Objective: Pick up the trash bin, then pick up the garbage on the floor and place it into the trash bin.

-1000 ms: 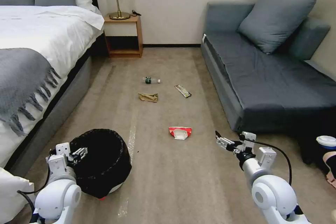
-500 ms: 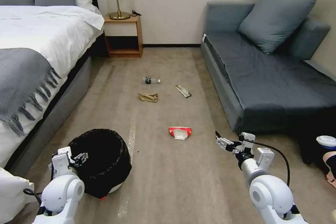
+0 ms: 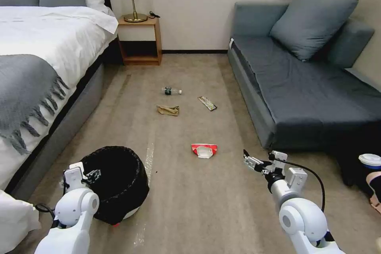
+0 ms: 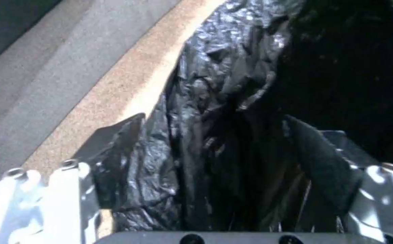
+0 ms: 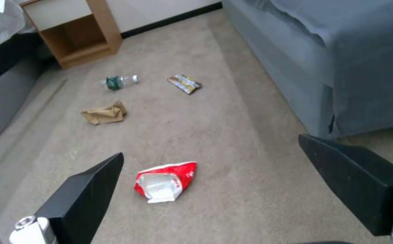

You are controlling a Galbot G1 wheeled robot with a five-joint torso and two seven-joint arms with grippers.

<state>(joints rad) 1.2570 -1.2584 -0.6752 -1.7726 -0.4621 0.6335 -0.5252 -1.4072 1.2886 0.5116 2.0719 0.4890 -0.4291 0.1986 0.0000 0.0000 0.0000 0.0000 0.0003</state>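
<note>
Bin [image 3: 119,182]: stood on the floor beside the bed [image 3: 35,67], black liner crinkled.
Left pincer [image 3: 92,174]: set wide astride the bin's near rim, liner [image 4: 205,142] seen between the fingers.
Right pincer [image 3: 251,162]: held wide open above the floor, right of the bin.
Carton [image 3: 204,150]: lain right of the bin.
Bag [image 3: 168,110], bottle [image 3: 172,91], wrapper [image 3: 207,103]: lain beyond the bin, well apart from it.

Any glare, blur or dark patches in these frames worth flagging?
Left wrist view: soft focus; glints on the crinkled bag of the trash bin, its inside nearly black, left gripper astride the rim. Right wrist view: even light, right gripper blurred up close. Head view: evenly lit, carton clear.
</note>
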